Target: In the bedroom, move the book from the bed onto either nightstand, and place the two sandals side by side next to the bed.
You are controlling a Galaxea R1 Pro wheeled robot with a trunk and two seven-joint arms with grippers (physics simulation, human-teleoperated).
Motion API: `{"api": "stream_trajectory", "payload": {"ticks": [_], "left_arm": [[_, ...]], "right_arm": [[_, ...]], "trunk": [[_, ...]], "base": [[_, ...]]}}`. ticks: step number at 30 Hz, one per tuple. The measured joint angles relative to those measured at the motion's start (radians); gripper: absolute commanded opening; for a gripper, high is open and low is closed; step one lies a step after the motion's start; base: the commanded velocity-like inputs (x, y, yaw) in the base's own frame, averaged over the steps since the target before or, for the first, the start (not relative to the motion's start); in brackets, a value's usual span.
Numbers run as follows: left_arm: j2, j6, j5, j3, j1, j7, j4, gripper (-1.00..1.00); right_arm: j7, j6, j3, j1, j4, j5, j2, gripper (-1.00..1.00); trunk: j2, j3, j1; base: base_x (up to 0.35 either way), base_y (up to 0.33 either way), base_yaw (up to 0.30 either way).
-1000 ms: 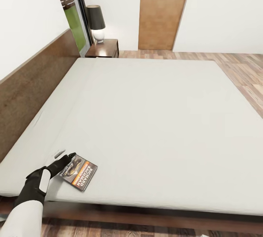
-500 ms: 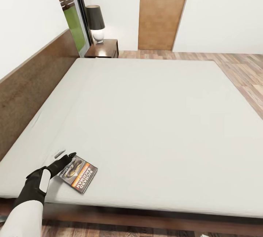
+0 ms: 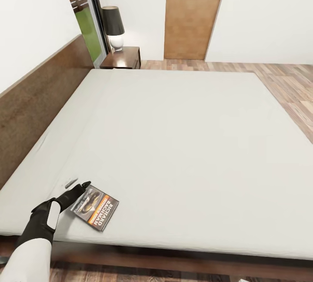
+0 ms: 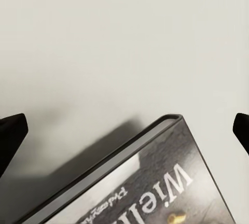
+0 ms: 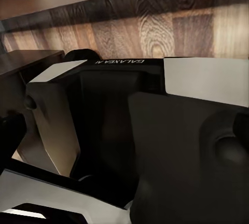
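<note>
Book (image 3: 95, 207), thin, light and probably slick-covered, lies flat at the lower left of the bed (image 3: 182, 142), its corner between the left gripper's (image 3: 77, 189) wide-spread fingertips—best pinched at that edge.

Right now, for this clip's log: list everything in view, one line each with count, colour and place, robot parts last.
bed: one, off-white mattress on a dark brown frame, spanning the middle of the head view.
headboard: one, brown, along the bed's left side.
book: one, dark cover with an orange band, flat on the mattress near its front left corner.
nightstand: one, dark brown, beyond the bed's far left corner.
lamp: one, black shade on a white base, on the nightstand.
door: one, tan wood, far wall.
floor: light-brown planks.
left gripper: one, black, open, fingers straddling the book's corner.
</note>
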Motion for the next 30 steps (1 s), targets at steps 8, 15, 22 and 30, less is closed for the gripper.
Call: {"api": "stream_trajectory", "payload": {"ticks": [8,15,22,30], "left_arm": [[0.000,0.000,0.000,0.000,0.000,0.000,0.000,1.00],[0.000,0.000,0.000,0.000,0.000,0.000,0.000,1.00],[0.000,0.000,0.000,0.000,0.000,0.000,0.000,1.00],[0.000,0.000,0.001,0.000,0.000,0.000,0.000,1.00]], "right_arm": [[0.000,0.000,0.000,0.000,0.000,0.000,0.000,1.00],[0.001,0.000,0.000,0.000,0.000,0.000,0.000,1.00],[0.002,0.000,0.000,0.000,0.000,0.000,0.001,1.00],[0.000,0.000,0.000,0.000,0.000,0.000,0.000,1.00]], "trunk": [[0.000,0.000,0.000],[0.000,0.000,0.000],[0.000,0.000,0.000],[0.000,0.000,0.000]], "base": [[0.000,0.000,0.000],[0.000,0.000,0.000],[0.000,0.000,0.000],[0.000,0.000,0.000]]}}
